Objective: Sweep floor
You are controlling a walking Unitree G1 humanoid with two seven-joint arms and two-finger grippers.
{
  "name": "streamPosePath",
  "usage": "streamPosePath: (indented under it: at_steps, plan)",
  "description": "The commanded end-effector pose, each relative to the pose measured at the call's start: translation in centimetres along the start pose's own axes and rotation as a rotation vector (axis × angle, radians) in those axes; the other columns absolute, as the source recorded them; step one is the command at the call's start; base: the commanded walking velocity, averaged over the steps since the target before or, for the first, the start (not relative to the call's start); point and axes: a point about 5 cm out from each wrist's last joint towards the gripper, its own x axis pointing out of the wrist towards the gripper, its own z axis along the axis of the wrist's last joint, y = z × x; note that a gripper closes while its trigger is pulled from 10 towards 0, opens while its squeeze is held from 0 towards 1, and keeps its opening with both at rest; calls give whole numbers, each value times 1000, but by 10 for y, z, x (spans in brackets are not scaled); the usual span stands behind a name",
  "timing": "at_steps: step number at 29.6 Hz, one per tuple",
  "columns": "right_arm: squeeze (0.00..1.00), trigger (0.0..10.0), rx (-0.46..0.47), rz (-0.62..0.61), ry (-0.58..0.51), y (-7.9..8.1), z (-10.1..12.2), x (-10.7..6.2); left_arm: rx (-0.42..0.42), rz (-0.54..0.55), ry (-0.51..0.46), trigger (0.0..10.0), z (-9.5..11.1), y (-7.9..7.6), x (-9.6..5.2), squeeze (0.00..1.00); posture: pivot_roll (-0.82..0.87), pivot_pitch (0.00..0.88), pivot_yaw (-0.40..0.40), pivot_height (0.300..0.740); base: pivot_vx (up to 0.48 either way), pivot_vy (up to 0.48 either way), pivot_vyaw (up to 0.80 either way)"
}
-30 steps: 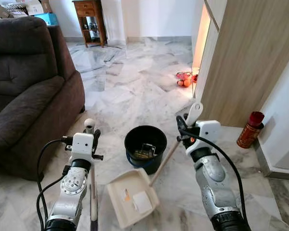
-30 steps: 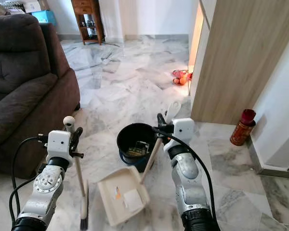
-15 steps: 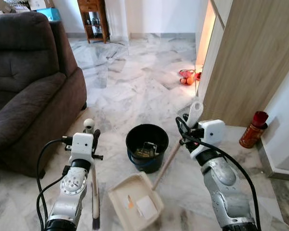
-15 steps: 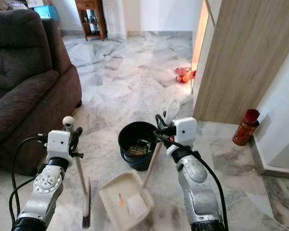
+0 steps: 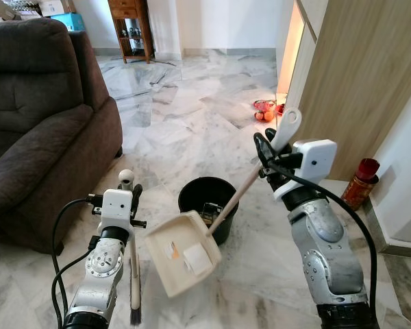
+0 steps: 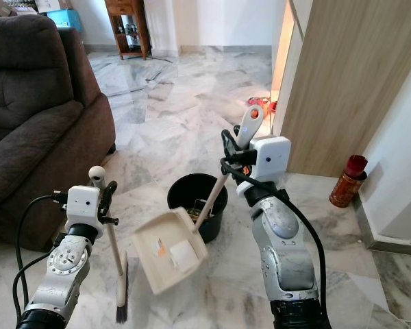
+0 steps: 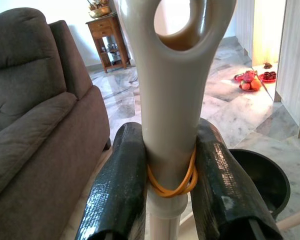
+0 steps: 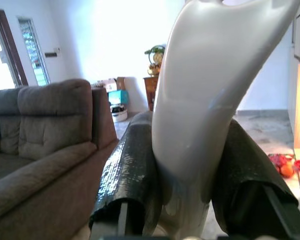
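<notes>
My right gripper [image 5: 269, 163] is shut on the cream handle [image 8: 210, 100] of a long dustpan, black fingers [image 8: 130, 170] clamped on both sides. The dustpan's tray [image 5: 181, 252] hangs tilted above the floor against the near left rim of a black bucket [image 5: 192, 194]. A white scrap and a small orange bit lie in the tray. My left gripper [image 5: 131, 199] is shut on the upright broom handle [image 7: 172, 100], which has an orange band at the fingers [image 7: 120, 185]. The broom's bristles [image 5: 133, 317] rest on the marble floor.
A dark brown sofa [image 5: 34, 123] fills the left side. A wooden panel wall [image 5: 356, 82] stands on the right, with a red canister [image 5: 359, 185] at its foot. Fruit on a plate [image 5: 264, 113] lies by the lit doorway. A wooden side table [image 5: 131, 27] stands far back.
My right arm has lifted the dustpan off the floor and up beside the bucket, its tray now tilted. The left arm and broom have stayed put.
</notes>
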Motion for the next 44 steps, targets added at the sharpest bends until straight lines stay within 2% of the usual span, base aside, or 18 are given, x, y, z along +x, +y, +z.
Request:
streamPosePath:
  at_steps: [1,5,13,20,37,44]
  plan:
    - [0,10000,12,16,-68,4,17,4,19,14,-34,10000,6,5,2,0,109,0,65,740,0,0,0]
    - [0,10000,10,-13,-125,4,33,9,26,10,-39,10000,7,5,2,0,108,0,65,740,0,0,0]
    - [0,10000,-10,-48,-152,9,31,15,33,33,-51,10000,7,7,0,0,122,0,58,740,0,0,0]
    - [0,10000,-19,-99,-263,7,50,23,41,40,-52,10000,6,9,-2,0,115,0,60,740,0,0,0]
    - [0,10000,-15,-78,-278,17,47,26,47,52,-57,10000,6,10,-2,0,120,0,60,740,239,0,0]
    - [0,10000,-5,-70,-272,19,45,26,49,56,-54,10000,6,10,-2,0,121,0,60,740,292,0,481]
